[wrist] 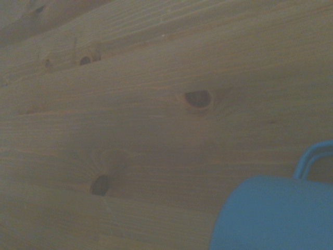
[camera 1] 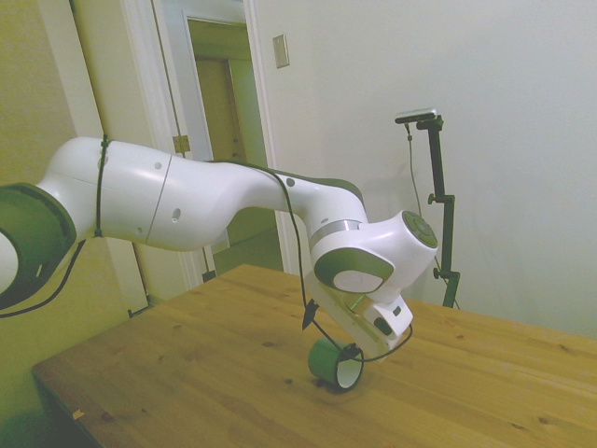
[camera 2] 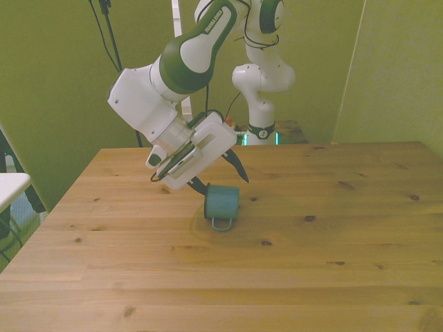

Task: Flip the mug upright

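Note:
The teal mug [camera 2: 221, 203] lies on its side on the wooden table [camera 2: 332, 228], its loop handle pointing at the front view's camera. In the side view the mug [camera 1: 328, 362] shows its white inside facing the picture's right. My gripper [camera 2: 223, 187] hangs tilted just above it, open, with one dark finger near each side of the mug's upper part. I cannot tell if either finger touches it. The side view has the gripper [camera 1: 329, 338] right over the mug. Up close, the wrist view catches the mug's [wrist: 276, 216] blue wall and part of its handle.
Bare wooden table [camera 1: 187, 373] spreads all round the mug. A white object [camera 2: 10, 188] sticks in at the front view's left edge, off the table. Walls and a doorway stand behind.

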`<action>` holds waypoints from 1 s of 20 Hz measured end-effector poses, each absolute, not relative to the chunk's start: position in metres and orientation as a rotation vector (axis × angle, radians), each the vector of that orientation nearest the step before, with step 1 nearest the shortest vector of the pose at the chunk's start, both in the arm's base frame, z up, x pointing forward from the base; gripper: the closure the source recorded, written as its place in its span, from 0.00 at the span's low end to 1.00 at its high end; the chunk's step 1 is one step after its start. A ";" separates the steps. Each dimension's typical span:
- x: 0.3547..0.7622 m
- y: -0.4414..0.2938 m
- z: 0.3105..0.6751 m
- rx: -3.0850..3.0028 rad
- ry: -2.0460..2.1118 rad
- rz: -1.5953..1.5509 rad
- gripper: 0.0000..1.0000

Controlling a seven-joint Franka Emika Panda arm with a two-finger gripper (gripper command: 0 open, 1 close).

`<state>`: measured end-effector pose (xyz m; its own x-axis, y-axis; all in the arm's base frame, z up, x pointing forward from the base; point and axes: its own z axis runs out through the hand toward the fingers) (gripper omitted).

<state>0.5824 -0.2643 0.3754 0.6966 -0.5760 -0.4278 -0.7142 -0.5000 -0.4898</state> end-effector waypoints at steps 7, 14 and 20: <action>0.589 -0.264 0.368 -2.232 0.970 0.293 1.00; 0.588 -0.261 0.369 -2.186 0.955 0.310 1.00; 0.585 -0.263 0.362 -2.155 0.946 0.335 1.00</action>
<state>0.5854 -0.2629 0.3623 0.6931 -0.5238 -0.4953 -0.7187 -0.4489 -0.5310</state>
